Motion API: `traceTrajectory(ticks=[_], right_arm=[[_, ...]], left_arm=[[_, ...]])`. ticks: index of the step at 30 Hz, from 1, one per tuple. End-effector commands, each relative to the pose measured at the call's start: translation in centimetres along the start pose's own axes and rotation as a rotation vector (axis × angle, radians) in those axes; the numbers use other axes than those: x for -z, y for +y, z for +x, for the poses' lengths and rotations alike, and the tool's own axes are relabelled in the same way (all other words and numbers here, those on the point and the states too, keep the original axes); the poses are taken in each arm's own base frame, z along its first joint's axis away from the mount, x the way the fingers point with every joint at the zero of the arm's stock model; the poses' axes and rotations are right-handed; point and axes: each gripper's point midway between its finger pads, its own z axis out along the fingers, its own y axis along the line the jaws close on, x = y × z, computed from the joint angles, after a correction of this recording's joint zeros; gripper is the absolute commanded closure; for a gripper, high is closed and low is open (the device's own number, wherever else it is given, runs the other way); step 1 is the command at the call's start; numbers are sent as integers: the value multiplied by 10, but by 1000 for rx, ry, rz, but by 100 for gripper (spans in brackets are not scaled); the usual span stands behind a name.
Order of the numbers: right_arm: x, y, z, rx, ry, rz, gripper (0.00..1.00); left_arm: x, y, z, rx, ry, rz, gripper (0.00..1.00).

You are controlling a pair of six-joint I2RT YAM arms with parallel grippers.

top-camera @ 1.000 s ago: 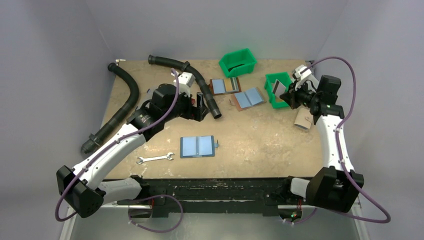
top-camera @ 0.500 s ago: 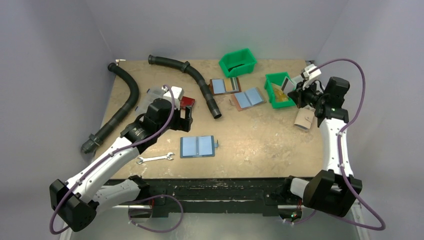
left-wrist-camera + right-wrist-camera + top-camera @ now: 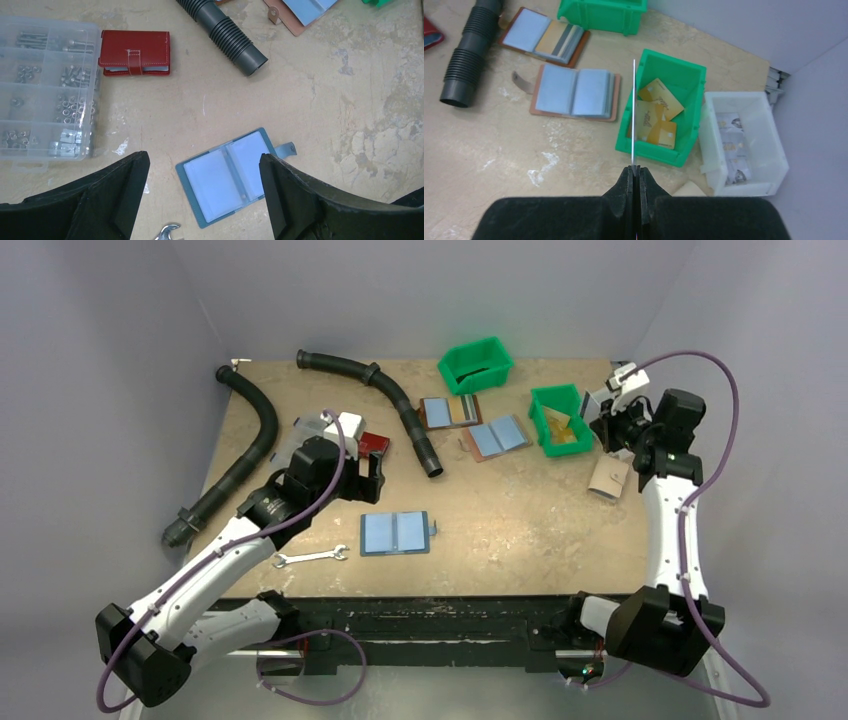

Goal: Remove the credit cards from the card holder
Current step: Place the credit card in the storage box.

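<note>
Left arm (image 3: 230, 540) drawn back toward near-left; right arm (image 3: 665, 520) swung right off green bin (image 3: 541, 397). Top: card holder (image 3: 396, 533) lies open, flat, near-centre worktop (image 3: 520, 510), long axis left-right, just nearward of left claw (image 3: 372, 472), the closer arm. Left wrist: claw spread wide, empty; smooth light-blue pockets (image 3: 215, 182) below, snap tab (image 3: 286, 148) right. Right wrist: right claw (image 3: 634, 172) pinches thin rigid card (image 3: 633, 110) edge-on.

The card holder (image 3: 395, 533) lies open and flat, light-blue pockets up, well apart from the green bin (image 3: 674, 70); gold cards (image 3: 655, 117) lie inside that bin, and one thin card (image 3: 633, 110) stands edge-on over its wall
</note>
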Motion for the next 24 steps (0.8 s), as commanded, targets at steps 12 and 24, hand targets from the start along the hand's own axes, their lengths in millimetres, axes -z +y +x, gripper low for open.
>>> traceTrajectory(ticks=[12,24], right_arm=[[6,-67,-30,106,79,222,100],[-6,-98,-20,120,161,308,100]], left_arm=[[8,2,-14,-3,-55,1,13],[6,5,-13,-2,-51,-14,13]])
